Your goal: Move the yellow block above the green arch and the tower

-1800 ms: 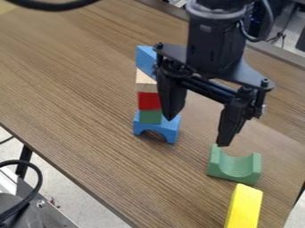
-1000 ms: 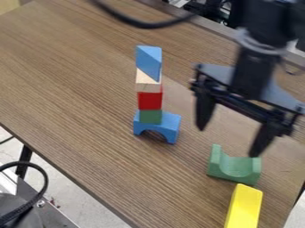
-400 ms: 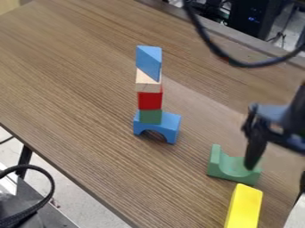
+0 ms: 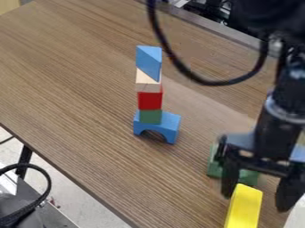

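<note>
Holding the gripper (image 4: 255, 202) wide and empty at the near right. Framing the yellow block (image 4: 244, 207) between the fingers, nearer the left one, pointing lengthwise near to far; probably needing a slight leftward shift before closing.

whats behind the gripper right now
Behind the gripper is the green arch: its left end and a lower part between the fingers show, while its curved hollow is mostly covered. Table shows around it; whatever lies fully behind the black parts can't be seen.
</note>
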### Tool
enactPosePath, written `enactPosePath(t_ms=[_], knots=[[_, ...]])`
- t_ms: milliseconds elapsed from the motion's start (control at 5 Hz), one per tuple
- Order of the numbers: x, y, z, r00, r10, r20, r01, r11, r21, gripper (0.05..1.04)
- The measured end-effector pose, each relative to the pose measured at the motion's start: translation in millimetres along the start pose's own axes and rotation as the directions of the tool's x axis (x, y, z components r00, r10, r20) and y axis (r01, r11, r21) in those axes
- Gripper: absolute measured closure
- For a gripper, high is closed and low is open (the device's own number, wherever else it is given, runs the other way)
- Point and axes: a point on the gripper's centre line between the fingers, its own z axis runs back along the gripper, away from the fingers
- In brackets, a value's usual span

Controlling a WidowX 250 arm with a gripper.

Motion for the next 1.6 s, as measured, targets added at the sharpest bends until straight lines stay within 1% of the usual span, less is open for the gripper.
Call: enactPosePath(t_ms=[200, 400, 600, 800, 1000, 1200, 1400, 1600], knots=[[3.4, -1.2, -21.5, 0.997, 0.039, -0.06, -0.039, 0.999, 0.008, 0.083], [6.1, -3.6, -25.8, 0.997, 0.037, -0.065, -0.036, 0.999, 0.013, 0.083], [3.2, -5.7, -27.1, 0.998, 0.007, -0.063, -0.006, 1.0, 0.014, 0.115], [2.6, -5.6, -29.1, 0.995, -0.08, -0.065, 0.08, 0.997, -0.002, 0.393], [-0.1, -3.3, -29.0, 0.99, -0.123, -0.064, 0.123, 0.992, -0.017, 0.503], [-2.8, -1.4, -20.9, 0.985, -0.164, -0.047, 0.162, 0.986, -0.031, 0.504], [-5.8, 0.5, -6.5, 0.98, -0.201, -0.006, 0.2, 0.979, -0.048, 0.504], [-10.1, 2.7, 19.3, 0.967, -0.243, 0.075, 0.247, 0.968, -0.053, 0.504]])
